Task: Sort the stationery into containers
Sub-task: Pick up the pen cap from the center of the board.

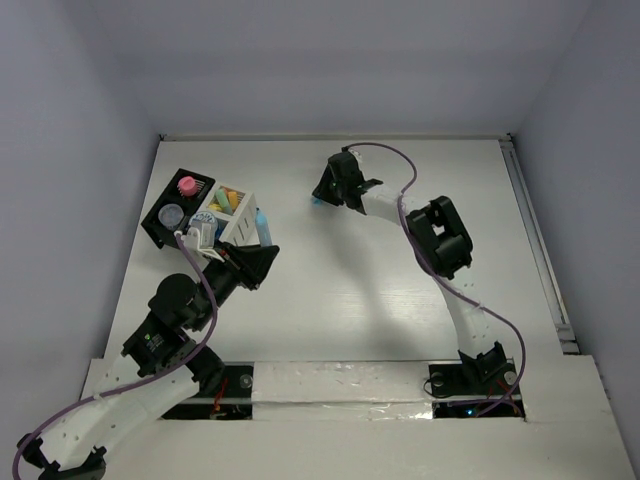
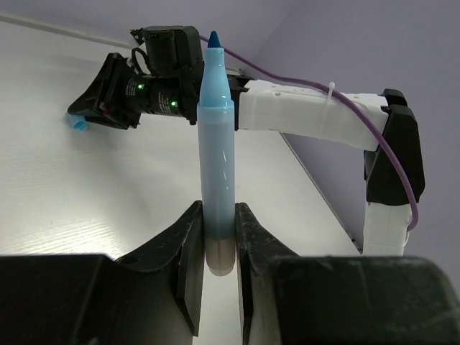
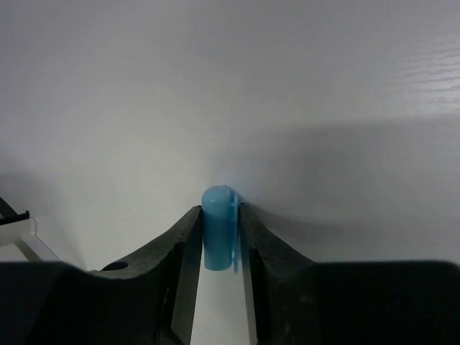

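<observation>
My left gripper (image 1: 258, 252) (image 2: 219, 241) is shut on the lower barrel of an uncapped light-blue marker (image 2: 215, 144) (image 1: 263, 228), tip pointing away, right beside the white compartmented box (image 1: 240, 228). That box holds yellow, green and orange sticks (image 1: 228, 200). The adjoining black ribbed tray (image 1: 158, 228) holds a pink piece (image 1: 187, 185) and a round tub (image 1: 172, 214). My right gripper (image 1: 322, 196) (image 3: 219, 219) is shut on a small blue marker cap (image 3: 218, 228) (image 1: 316, 201), low over the far middle of the table. The cap also shows in the left wrist view (image 2: 77, 124).
The two containers stand at the far left of the white table (image 1: 400, 300). The right arm (image 2: 309, 118) stretches across the table ahead of the left gripper. Grey walls close off the back and sides.
</observation>
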Controlling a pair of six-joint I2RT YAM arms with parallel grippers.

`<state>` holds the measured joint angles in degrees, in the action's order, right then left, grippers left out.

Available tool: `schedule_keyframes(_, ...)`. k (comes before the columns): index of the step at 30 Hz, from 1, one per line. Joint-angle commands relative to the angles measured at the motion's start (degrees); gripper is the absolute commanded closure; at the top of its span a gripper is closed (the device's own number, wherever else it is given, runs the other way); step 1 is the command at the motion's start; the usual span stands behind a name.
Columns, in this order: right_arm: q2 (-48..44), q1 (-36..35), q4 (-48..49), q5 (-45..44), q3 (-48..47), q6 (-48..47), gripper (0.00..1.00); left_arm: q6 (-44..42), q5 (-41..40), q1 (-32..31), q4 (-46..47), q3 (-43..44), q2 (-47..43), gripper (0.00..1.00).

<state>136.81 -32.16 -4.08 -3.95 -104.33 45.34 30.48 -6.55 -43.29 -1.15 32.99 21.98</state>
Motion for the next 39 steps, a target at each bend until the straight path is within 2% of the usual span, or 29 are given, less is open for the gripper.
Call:
schedule_keyframes(1, 3.11, 0.87, -8.14, 1.74, -0.26, -4.99, 0.68, -0.42, 0.22, 0.13, 2.82, -0.12, 0.17, 1.0)
schedule_keyframes(2, 3.28, 1.48, -8.31, 3.05, -0.34, -5.26, 0.75, -0.33, 0.22, 0.13, 2.82, -0.12, 0.17, 1.0)
schedule_keyframes(5, 3.72, 2.1, -8.93, 5.25, -0.61, -6.32, 0.89, -0.25, 0.22, 0.13, 2.64, -0.21, 0.78, 1.0)
schedule_keyframes(8, 2.15, 2.71, -7.8, 7.97, 0.53, -7.64, 0.97, 0.37, 0.65, 0.13, 2.9, -0.3, 1.75, 1.0)
schedule_keyframes(12, -5.66, 2.72, 3.86, 13.5, 10.52, -8.69, 1.0, 1.86, 2.93, 0.13, 5.62, -1.17, 4.03, 1.0)
schedule_keyframes(21, -33.94, 2.72, 33.39, 29.07, 33.92, -3.95, 1.0, 7.13, 11.28, 0.13, 19.42, -3.81, 10.89, 1.0)
schedule_keyframes(28, -48.81, 2.72, 47.65, 33.82, 45.96, 1.58, 1.0, 12.22, 18.05, 0.13, 32.85, -5.57, 16.59, 1.0)
schedule_keyframes(35, -53.93, 2.72, 56.54, 37.43, 49.49, 8.87, 1.0, 14.87, 22.54, 0.13, 40.77, -5.75, 20.56, 1.0)
schedule_keyframes(39, -52.44, 2.72, 66.7, 40.76, 50.81, 16.34, 1.0, 15.31, 24.47, 0.13, 43.86, -5.4, 22.4, 1.0)
